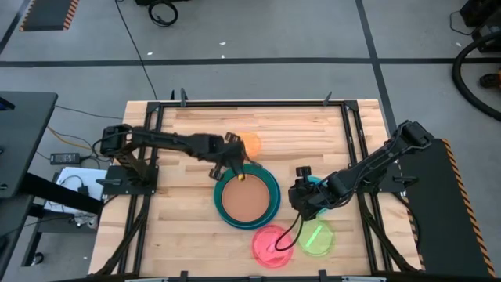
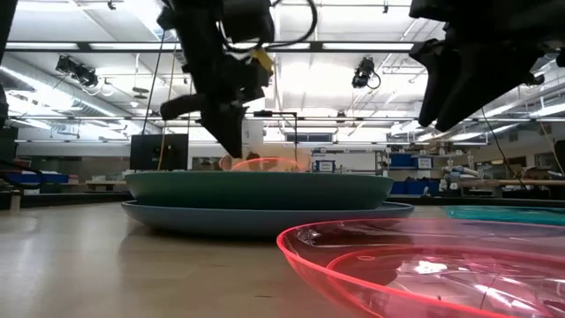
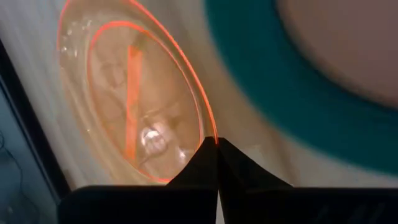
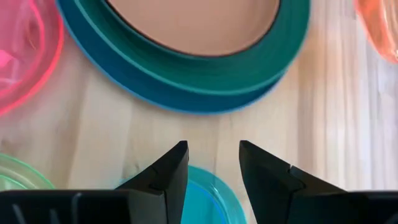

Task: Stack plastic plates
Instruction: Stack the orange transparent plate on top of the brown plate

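Note:
A stack of plastic plates sits mid-table: a tan plate on top, teal ones and a blue one below. Just beyond it is a small translucent orange plate, and my left gripper is shut on its rim. My right gripper hangs open right of the stack, over a small cyan plate, touching nothing. A pink plate and a lime plate lie flat on the table near the front edge. My left gripper pinches the orange plate's rim between its two shut fingers, on the side next to the stack. The fingers slant down from the table's left. I cannot tell whether the plate's far side is still on the table.
Black rails frame the wooden tabletop on all sides. Bare wood lies left of the stack and along the far edge. In the low view the pink plate fills the near right foreground.

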Robot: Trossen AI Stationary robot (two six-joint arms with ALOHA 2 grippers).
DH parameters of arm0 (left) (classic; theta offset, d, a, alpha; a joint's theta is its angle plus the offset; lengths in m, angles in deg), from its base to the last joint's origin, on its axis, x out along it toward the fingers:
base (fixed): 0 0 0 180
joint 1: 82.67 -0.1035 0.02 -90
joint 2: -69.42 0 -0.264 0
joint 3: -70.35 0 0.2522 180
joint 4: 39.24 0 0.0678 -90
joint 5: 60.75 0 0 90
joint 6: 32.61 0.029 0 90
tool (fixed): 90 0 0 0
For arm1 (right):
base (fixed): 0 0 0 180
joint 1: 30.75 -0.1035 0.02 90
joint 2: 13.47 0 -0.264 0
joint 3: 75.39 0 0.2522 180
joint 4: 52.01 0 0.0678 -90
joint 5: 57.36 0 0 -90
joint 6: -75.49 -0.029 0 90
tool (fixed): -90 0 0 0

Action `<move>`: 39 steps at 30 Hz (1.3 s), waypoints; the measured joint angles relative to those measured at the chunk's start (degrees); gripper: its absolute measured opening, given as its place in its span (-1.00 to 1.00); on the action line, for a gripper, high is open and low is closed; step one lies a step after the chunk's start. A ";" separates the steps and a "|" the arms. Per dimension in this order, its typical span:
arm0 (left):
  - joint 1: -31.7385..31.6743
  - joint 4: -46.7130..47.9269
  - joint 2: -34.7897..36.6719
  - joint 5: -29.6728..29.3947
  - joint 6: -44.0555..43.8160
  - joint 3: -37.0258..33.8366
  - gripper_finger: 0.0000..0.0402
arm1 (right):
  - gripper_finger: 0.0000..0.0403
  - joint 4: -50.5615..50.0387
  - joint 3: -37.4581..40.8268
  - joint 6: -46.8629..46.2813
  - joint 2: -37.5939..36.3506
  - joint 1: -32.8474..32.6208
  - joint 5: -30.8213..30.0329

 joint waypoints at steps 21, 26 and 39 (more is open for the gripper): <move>26.83 -5.77 -0.08 -0.60 -15.08 1.20 -1.00 | -0.24 -1.41 0.13 4.17 -1.25 2.74 3.71; 29.14 -6.87 -0.62 -1.64 -15.36 1.25 -1.00 | -0.24 -1.41 0.13 4.41 -1.25 3.48 5.10; 29.74 2.14 -8.51 -2.02 -15.67 5.97 -0.97 | -0.24 -0.49 0.13 5.06 -1.18 4.76 8.23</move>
